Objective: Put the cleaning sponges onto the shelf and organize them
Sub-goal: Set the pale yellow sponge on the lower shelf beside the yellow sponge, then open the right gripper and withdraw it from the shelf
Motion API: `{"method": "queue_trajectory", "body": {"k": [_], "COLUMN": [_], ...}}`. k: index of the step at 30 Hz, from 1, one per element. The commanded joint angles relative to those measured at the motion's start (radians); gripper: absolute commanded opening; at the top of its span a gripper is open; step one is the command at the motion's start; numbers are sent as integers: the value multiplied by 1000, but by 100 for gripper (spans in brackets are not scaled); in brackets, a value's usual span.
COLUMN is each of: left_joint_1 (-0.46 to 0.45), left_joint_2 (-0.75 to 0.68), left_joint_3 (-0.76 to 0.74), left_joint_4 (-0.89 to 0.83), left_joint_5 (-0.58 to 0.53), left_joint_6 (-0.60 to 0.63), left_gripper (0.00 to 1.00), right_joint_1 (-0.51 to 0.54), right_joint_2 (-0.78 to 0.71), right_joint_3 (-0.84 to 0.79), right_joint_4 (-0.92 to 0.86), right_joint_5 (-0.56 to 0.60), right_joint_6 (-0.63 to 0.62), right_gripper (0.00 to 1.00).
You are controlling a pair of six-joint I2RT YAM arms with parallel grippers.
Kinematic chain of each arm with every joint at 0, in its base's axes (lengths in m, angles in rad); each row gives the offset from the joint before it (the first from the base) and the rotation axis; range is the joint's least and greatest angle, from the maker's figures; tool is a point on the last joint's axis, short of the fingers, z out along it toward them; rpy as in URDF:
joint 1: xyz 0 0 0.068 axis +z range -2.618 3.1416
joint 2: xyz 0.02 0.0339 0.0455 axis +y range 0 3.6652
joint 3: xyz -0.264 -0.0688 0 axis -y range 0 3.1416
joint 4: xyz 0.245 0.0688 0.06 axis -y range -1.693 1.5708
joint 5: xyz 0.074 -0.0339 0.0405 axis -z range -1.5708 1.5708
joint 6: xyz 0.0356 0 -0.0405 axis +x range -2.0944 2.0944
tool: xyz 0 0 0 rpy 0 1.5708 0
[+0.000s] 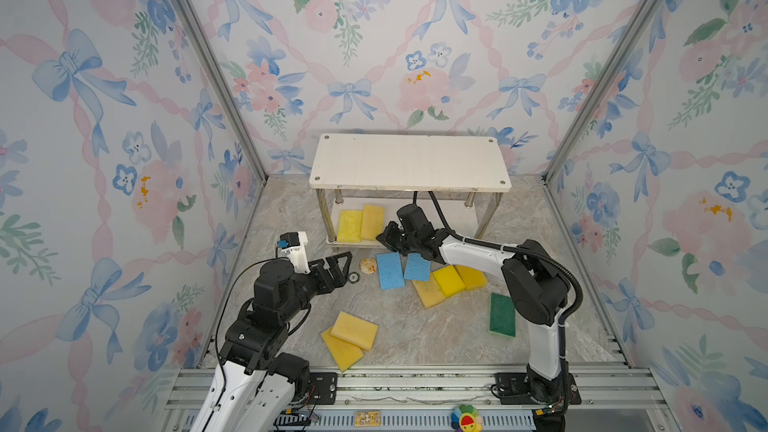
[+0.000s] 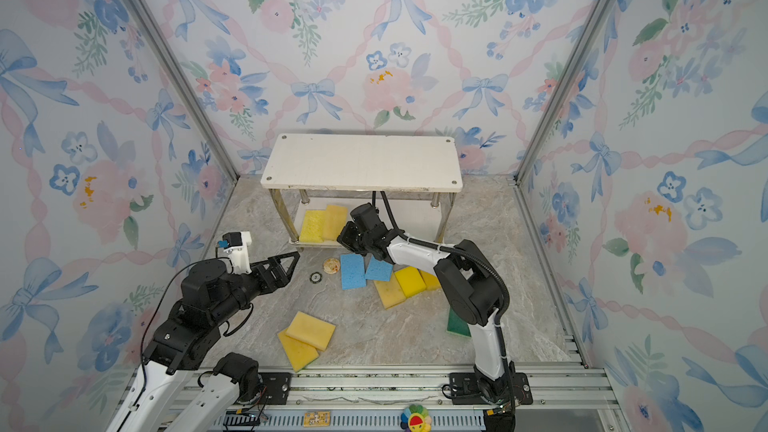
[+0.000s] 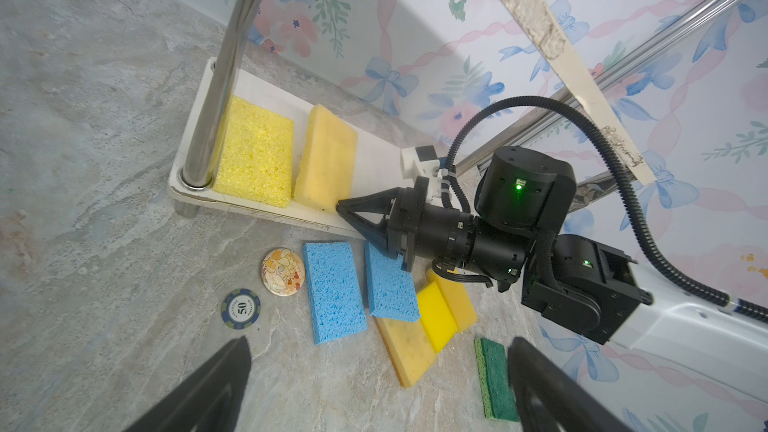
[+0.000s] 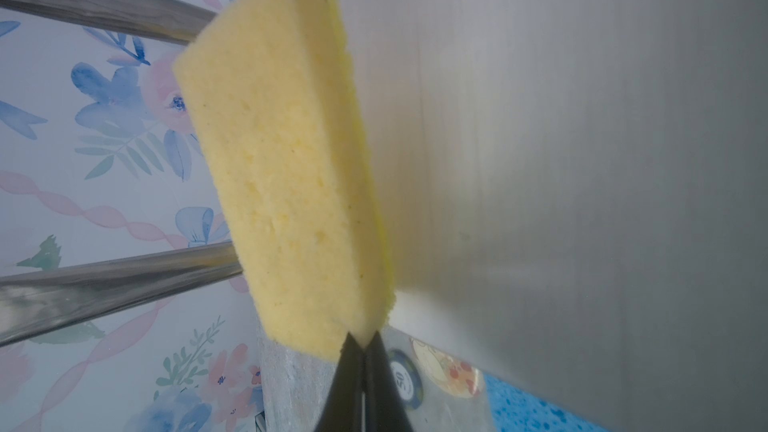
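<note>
The shelf (image 1: 409, 162) (image 2: 361, 162) stands at the back. On its lower board (image 3: 374, 151) lie a coarse yellow sponge (image 1: 349, 225) (image 3: 254, 151) and a pale yellow sponge (image 1: 372, 221) (image 3: 328, 155) (image 4: 282, 168). My right gripper (image 1: 380, 238) (image 3: 338, 204) (image 4: 364, 340) is shut, its tips against the pale sponge's near corner. My left gripper (image 1: 347, 268) (image 3: 378, 344) hangs open over the floor, holding nothing. On the floor lie two blue sponges (image 1: 390, 270) (image 1: 417, 267), three yellow ones (image 1: 448, 280), a green one (image 1: 502, 314) and two stacked yellow ones (image 1: 354, 330).
A poker chip (image 1: 353, 277) (image 3: 240, 308) and a round badge (image 1: 368, 265) (image 3: 283, 271) lie just in front of the shelf's left post (image 3: 224, 72). Patterned walls close in three sides. A colourful toy (image 1: 466, 419) sits on the front rail.
</note>
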Motion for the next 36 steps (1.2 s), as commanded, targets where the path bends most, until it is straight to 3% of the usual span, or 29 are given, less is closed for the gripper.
{"method": "queue_trajectory", "body": {"k": [1, 14, 24, 36], "left_joint_1": [8, 11, 14, 15], "left_joint_2": [-5, -4, -11, -12], "left_joint_3": [1, 2, 1, 2], "left_joint_4": [-1, 1, 0, 0], "left_joint_5": [18, 23, 34, 47], "left_joint_6": [20, 19, 17, 13], "left_gripper": [98, 98, 98, 98], "right_joint_1": [-9, -14, -11, -1], "right_joint_2": [31, 44, 37, -52], "right_joint_3": [20, 18, 12, -68], "right_joint_4": [-17, -24, -31, -7], "right_joint_5": [-1, -6, -3, 25], "right_joint_6": [-15, -11, -12, -38], "right_gripper": [7, 9, 37, 60]}}
